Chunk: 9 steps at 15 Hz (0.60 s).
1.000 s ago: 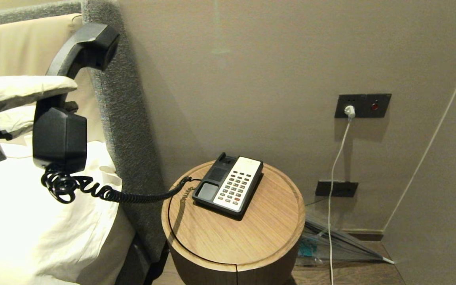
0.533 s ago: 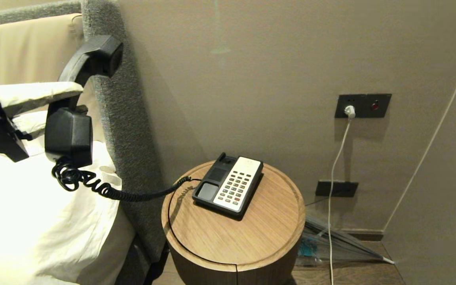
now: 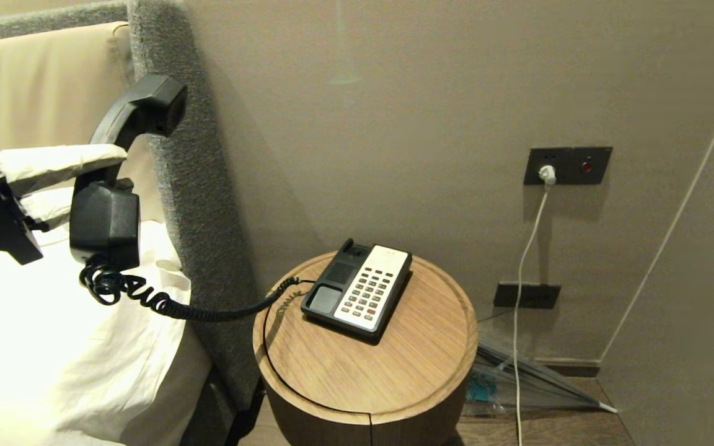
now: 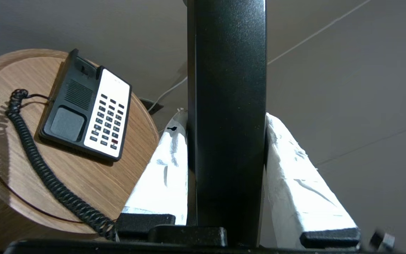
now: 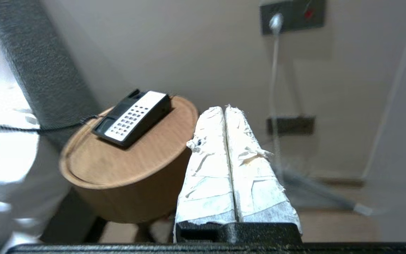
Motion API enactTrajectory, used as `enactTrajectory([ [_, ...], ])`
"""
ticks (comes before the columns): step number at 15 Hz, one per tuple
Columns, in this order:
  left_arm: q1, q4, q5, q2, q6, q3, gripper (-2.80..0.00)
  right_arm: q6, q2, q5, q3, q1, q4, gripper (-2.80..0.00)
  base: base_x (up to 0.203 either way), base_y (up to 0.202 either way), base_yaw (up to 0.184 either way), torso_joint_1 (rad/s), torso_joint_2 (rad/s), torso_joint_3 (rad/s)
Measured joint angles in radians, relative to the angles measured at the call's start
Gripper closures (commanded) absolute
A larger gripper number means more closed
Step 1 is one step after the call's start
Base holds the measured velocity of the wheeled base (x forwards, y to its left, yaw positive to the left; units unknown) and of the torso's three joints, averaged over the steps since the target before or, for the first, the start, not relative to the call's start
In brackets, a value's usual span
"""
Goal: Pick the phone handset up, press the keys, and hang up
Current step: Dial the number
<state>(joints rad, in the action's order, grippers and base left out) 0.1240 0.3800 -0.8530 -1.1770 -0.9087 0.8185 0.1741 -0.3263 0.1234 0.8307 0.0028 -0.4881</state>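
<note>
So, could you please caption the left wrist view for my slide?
Left claw grips the phone handset above the round wooden table holding the phone base.

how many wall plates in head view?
2. The upper wall plate carries a white plug and a red dot; the lower wall plate sits near the floor. Others may be hidden.

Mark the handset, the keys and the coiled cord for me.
phone handset point(image 3: 104, 220): head view, blocky lower end above the cord.
keys point(image 3: 367, 293): head view, middle of the button grid on the cream faceplate.
coiled cord point(image 3: 208, 311): head view, stretch hanging between bed and table.
</note>
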Motion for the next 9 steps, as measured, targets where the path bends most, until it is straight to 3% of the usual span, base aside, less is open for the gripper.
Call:
enactTrajectory([
  [2,0.002,-0.001,0.0,0.0,0.0,-0.002,0.0,0.0,-0.255,0.016,0.105,0.007,0.02,0.0,0.0,0.0,0.0,0.0,0.0,0.0],
  [5,0.003,-0.002,-0.021,-0.001,0.0,0.001,0.0,-0.115,-0.62,0.019,0.223,0.047,0.044,0.0,0.0,0.0,0.0,0.0,0.0,0.0],
  [7,0.003,-0.002,-0.026,-0.002,0.0,0.003,0.0,-0.179,-0.802,-0.032,0.276,0.153,0.06,0.0,0.0,0.0,0.0,0.0,0.0,0.0],
  [9,0.003,-0.001,-0.026,-0.004,-0.001,-0.001,0.0,-0.176,-0.957,-0.102,0.322,0.271,0.112,0.0,0.0,0.0,0.0,0.0,0.0,0.0],
])
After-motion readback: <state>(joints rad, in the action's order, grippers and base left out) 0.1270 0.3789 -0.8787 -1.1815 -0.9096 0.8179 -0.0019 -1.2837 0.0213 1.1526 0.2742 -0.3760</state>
